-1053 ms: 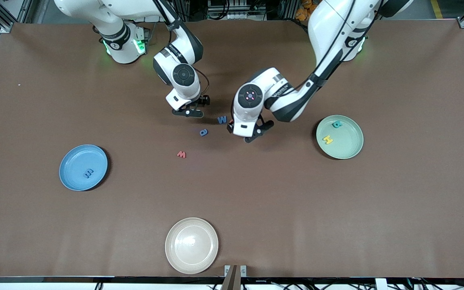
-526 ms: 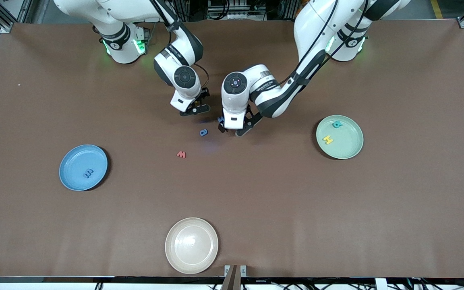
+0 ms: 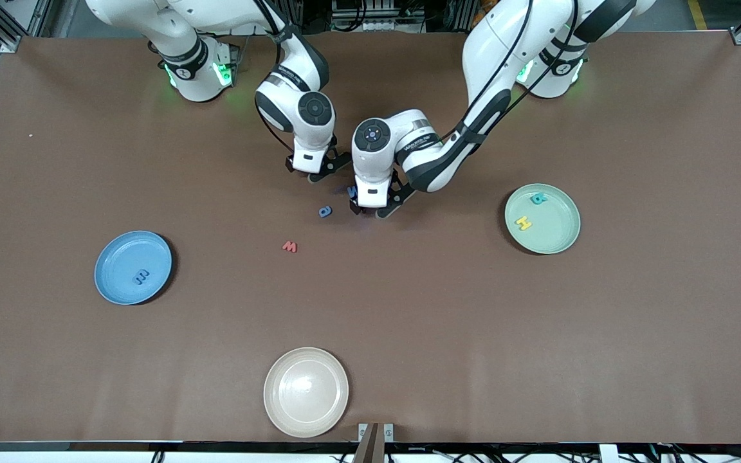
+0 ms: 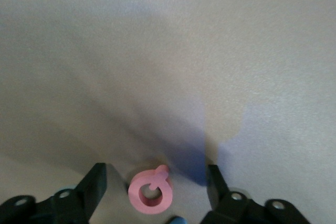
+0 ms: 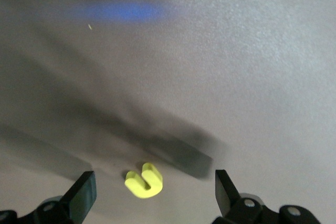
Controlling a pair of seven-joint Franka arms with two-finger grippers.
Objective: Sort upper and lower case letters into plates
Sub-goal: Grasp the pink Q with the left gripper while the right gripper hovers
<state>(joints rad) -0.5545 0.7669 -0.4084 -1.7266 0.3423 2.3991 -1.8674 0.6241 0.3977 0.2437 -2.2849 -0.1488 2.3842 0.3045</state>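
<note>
My left gripper (image 3: 372, 208) hangs low over the table's middle, open, with a pink ring-shaped letter (image 4: 150, 193) lying between its fingers (image 4: 94, 183), which are clear of it. A blue W (image 3: 352, 190) and a blue d (image 3: 325, 211) lie beside that hand. My right gripper (image 3: 316, 171) is close by, open over a yellow u-shaped letter (image 5: 144, 180) on the table. A red M (image 3: 289, 246) lies nearer the front camera. The blue plate (image 3: 119, 254) holds a blue letter (image 3: 141, 277). The mint green plate (image 3: 560, 231) holds a yellow H (image 3: 523, 223) and a teal letter (image 3: 539, 198).
A cream-white plate (image 3: 306, 392) sits at the table edge nearest the front camera. The two hands are almost touching at the table's middle. The pink and yellow letters are hidden under the hands in the front view.
My left hand moved toward the right arm's end, partly covering the blue W. My right hand turned almost in place. The letters on the table stayed put.
</note>
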